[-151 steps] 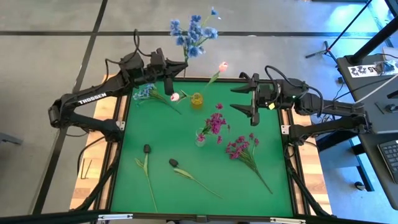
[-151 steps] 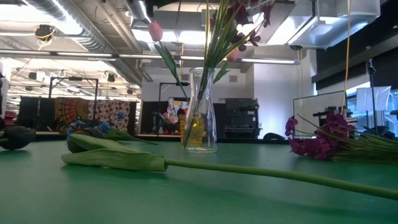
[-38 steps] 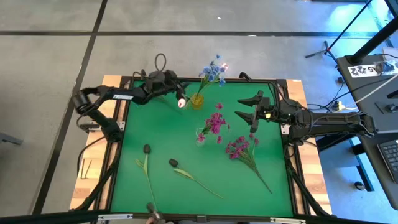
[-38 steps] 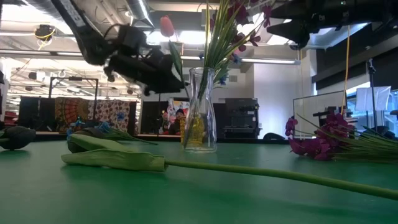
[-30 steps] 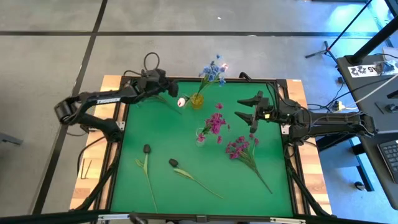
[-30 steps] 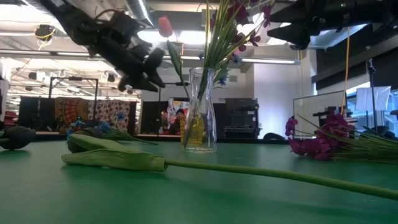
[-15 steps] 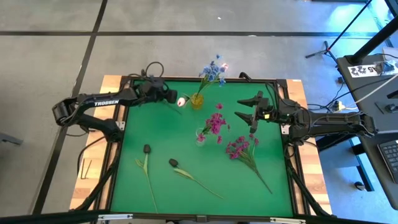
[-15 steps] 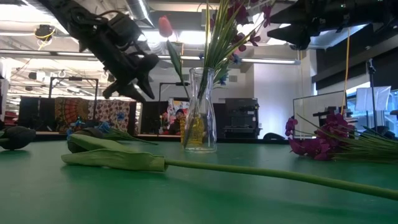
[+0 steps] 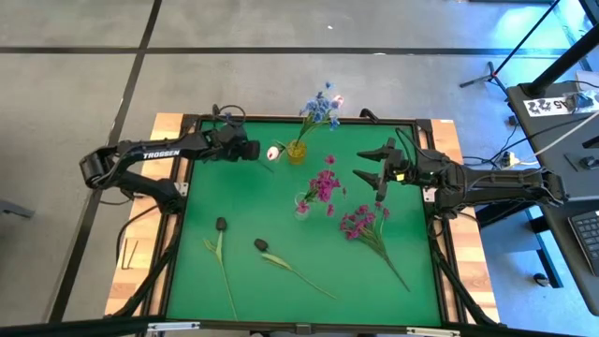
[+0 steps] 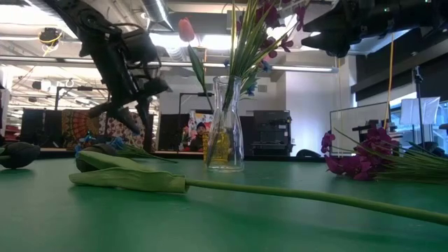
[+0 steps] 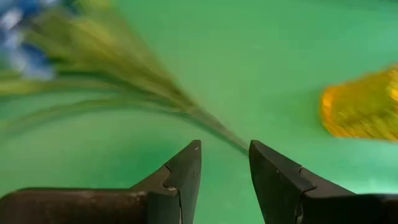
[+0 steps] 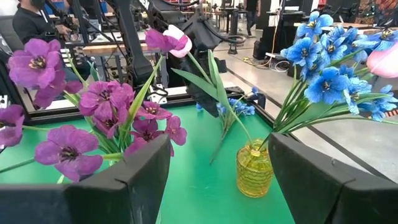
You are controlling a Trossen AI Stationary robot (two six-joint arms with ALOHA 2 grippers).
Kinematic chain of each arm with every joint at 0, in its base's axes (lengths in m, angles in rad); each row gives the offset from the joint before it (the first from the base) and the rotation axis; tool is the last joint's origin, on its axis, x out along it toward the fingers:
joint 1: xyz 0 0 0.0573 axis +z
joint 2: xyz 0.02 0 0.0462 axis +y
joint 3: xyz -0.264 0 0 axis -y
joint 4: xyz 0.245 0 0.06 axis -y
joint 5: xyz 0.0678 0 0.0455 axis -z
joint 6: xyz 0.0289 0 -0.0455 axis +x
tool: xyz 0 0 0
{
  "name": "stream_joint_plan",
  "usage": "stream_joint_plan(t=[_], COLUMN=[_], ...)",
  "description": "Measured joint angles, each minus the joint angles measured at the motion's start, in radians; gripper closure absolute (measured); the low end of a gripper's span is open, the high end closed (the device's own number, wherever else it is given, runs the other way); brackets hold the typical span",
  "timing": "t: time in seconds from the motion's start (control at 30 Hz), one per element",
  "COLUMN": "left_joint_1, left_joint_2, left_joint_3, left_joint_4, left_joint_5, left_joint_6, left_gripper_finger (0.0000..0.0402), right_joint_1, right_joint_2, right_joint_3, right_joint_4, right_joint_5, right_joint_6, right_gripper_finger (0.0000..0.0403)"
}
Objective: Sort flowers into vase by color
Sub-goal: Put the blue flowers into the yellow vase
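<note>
A yellow vase (image 9: 297, 151) at the far middle holds blue flowers (image 9: 318, 109) and a white-pink tulip (image 9: 273, 152) that leans out to the left. A clear vase (image 9: 301, 207) holds magenta flowers (image 9: 326, 183). One blue flower (image 11: 93, 62) lies flat on the mat, left of the yellow vase. My left gripper (image 11: 224, 149) hangs open above its stem end, fingers pointing down and clear of it. A magenta bunch (image 9: 361, 223) and two dark buds (image 9: 221, 225) (image 9: 261, 245) lie on the mat. My right gripper (image 9: 367, 164) hovers open right of the vases.
The green mat (image 9: 281, 281) has a raised dark frame around it. The long stem of a dark bud (image 10: 294, 194) runs across the near middle. Bare mat lies at the near right and between the two vases and the left edge.
My left gripper has drawn back from the yellow vase toward the table's left edge and gone down. It has tipped from nearly level to pointing down and has rolled. The tulip stays leaning in the yellow vase. My right arm has moved down.
</note>
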Motion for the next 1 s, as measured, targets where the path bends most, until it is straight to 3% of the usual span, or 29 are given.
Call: stream_joint_plan(t=[0.23, 0.47, 1.0], left_joint_1=[0.028, 0.028, 0.083], left_joint_2=[0.058, 0.131, 0.142], left_joint_3=[0.0, 0.0, 0.0], left_joint_4=[0.057, 0.077, 0.075], left_joint_5=[0.011, -0.003, -0.019], left_joint_6=[-0.176, -0.188, -0.239], left_gripper_finger=[0.0272, 0.0273, 0.0273], right_joint_1=[0.0, 0.0, 0.0], right_joint_2=[0.0, 0.0, 0.0], right_joint_3=[0.0, 0.0, 0.0], right_joint_4=[-0.014, -0.041, -0.059], right_joint_5=[0.0, -0.01, -0.011], right_joint_6=[-0.003, -0.003, -0.021], right_gripper_finger=[0.0133, 0.0133, 0.0133])
